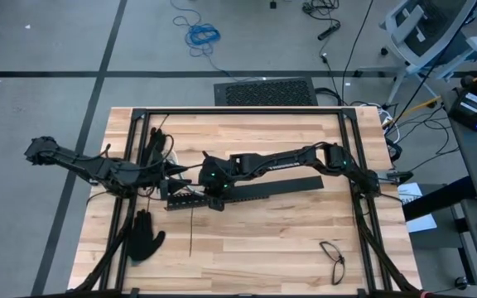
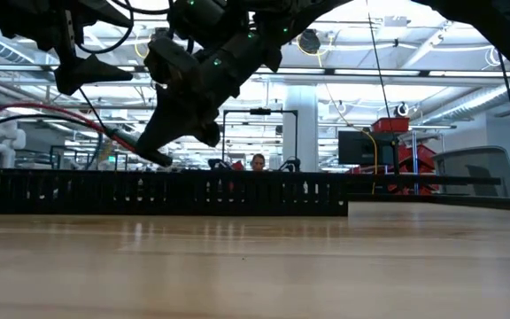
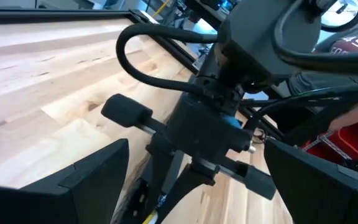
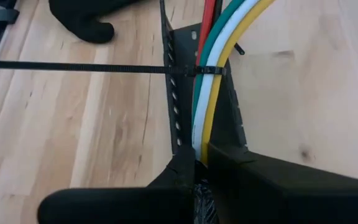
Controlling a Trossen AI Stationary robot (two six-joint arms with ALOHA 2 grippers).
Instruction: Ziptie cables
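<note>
Cables (image 4: 211, 74), red, green, white and yellow, run side by side down the middle of the right wrist frame, curving in the air above a black slotted bar (image 4: 174, 106). A ziptie (image 4: 73, 67) is already looped round them in the upper middle of that frame, its long tail stretching away to the left edge over the table (image 4: 79, 143); the loop looks snug, so the bundle seems bound at that spot and the tail is left free, probably to be pulled or trimmed. The right gripper (image 4: 197, 163) sits at the bottom centre of that frame with its fingers shut by the cables, holding at most something thin. In the high view this gripper (image 1: 214, 186) is at centre frame over the bar (image 1: 263, 189), and the left gripper (image 1: 162, 171) is just left of it, close by. The left wrist frame shows its fingers (image 3: 82, 180) spread wide and released at the lower corners, grasping nothing, aimed at the right arm's wrist, likely ready to take the tail. A glove (image 1: 145, 236) lies lower left on the table and the thin strip (image 1: 190, 234) beside it is the ziptie's tail. The only writing is a few pale characters on a dark shirt at the upper right of the left wrist frame, partly cut off but starting with '49'.
</note>
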